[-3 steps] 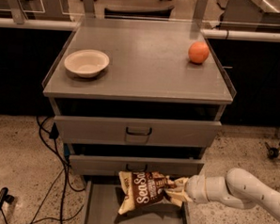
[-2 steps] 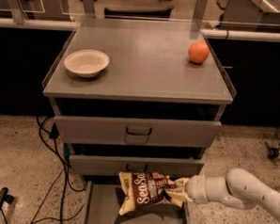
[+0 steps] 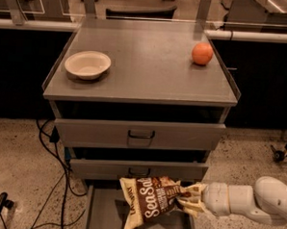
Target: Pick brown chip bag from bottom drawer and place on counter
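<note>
Down at the near edge, the gripper point(image 3: 189, 204) reaches in from the right, its jaws pinched tight on the right end of the brown chip bag point(image 3: 148, 204). The bag hangs tilted over the open bottom drawer point(image 3: 101, 215) (whether it touches the floor, I cannot tell). On the counter point(image 3: 145, 83) sit a white bowl point(image 3: 87, 64), left, and an orange point(image 3: 202, 53), far right.

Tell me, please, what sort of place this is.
Likely a robot lab: grey drawer cabinet, speckled floor, black cables. The end effector holds the brown crinkly chip bag above the grey bottom drawer.
</note>
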Controlling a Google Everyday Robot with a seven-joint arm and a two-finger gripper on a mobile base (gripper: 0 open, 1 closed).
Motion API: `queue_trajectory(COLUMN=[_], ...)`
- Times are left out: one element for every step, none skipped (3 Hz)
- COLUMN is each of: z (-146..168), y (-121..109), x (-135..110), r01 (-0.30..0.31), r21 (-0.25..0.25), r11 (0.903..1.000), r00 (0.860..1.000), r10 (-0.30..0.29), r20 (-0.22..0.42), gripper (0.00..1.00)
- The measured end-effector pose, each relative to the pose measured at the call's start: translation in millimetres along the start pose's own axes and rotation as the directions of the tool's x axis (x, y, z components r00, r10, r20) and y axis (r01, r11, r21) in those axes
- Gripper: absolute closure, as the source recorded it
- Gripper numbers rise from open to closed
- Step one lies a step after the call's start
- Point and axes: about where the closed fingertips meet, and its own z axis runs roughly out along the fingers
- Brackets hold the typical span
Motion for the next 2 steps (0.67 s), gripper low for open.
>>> queue_trajectory(z=[-44.4,-90.0], y=[22.0,30.5], x=[-55.5,-128.1], r01=[0.105,0.219], r21=[0.016,0.021], r11=[0.9943,0.9754], r00=[0.994,0.975], r10=[-0.106,-0.22], r20=[0.022,0.04], gripper=[1.0,1.0])
